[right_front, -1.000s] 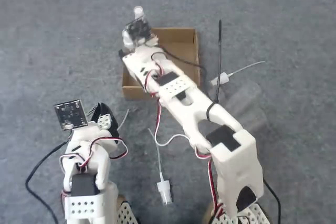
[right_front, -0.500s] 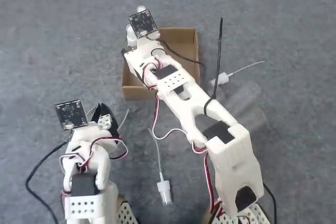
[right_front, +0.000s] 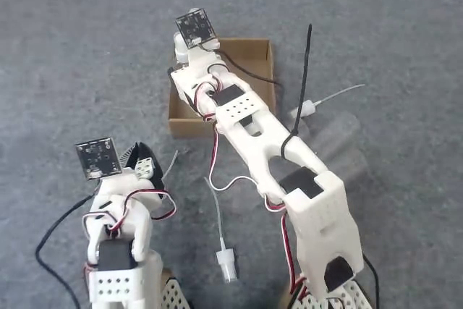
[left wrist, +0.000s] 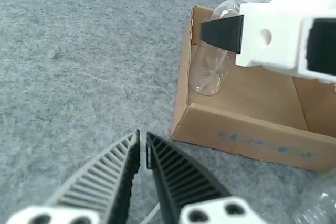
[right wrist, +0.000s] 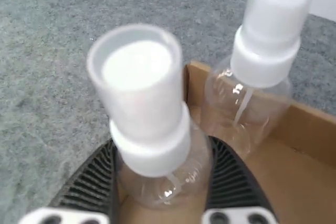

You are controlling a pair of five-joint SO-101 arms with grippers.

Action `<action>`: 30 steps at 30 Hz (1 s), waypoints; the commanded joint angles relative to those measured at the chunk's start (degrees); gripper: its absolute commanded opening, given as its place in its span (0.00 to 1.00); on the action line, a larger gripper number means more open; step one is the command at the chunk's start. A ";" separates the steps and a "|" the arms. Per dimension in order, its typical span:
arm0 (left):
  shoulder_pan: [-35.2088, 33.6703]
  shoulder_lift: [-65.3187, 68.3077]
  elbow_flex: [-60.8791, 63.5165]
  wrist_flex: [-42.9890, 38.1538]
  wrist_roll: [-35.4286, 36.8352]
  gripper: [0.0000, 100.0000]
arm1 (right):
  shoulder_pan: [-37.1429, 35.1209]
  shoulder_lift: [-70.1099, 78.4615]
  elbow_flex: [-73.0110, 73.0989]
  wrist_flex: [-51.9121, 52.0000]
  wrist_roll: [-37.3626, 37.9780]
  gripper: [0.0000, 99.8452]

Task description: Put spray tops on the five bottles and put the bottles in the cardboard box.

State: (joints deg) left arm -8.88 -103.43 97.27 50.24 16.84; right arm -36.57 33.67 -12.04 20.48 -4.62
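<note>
Edged farther, our right claw (right wrist: pixel 160 179) pinches the clear white-capped plastic bottle (right wrist: pixel 152 135) upright over a corner of the brown cardboard box (right wrist: pixel 310 127).

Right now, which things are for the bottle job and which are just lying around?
For the job: box, held bottle, right gripper, second capped bottle, near spray top, far spray top, clear bottles lying down.
Just lying about: grey mat, wires, left gripper, shut on nothing.
</note>
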 commanded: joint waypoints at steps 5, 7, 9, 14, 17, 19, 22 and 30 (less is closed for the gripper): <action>0.35 -0.79 -0.66 0.53 -0.35 0.01 | 0.92 -1.36 -4.31 4.18 -5.19 0.17; 0.35 -0.79 -0.66 0.53 -0.35 0.01 | 0.84 -1.45 -4.31 4.53 -5.19 0.19; 0.35 -0.79 -0.66 0.53 -0.35 0.01 | 0.57 -1.71 -4.31 5.23 -5.19 0.22; 0.35 -0.79 -0.66 0.44 -0.35 0.01 | -0.31 -2.07 -4.40 6.90 -5.19 0.25; 0.35 -0.79 -0.66 0.44 -0.35 0.01 | -0.75 -2.07 -4.40 7.25 -5.10 0.25; 0.35 -0.79 -0.66 0.44 -0.35 0.01 | -0.75 -2.33 -4.40 7.25 -4.48 0.25; 0.35 -0.79 -0.66 0.44 -0.35 0.01 | -0.92 -3.82 -4.13 8.13 -2.99 0.25; 0.35 -0.79 -0.66 0.35 -0.35 0.01 | -0.92 -7.08 -4.31 14.64 -3.16 0.25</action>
State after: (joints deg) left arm -8.88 -103.43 97.27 50.24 16.84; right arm -36.92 33.41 -12.66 32.53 -9.19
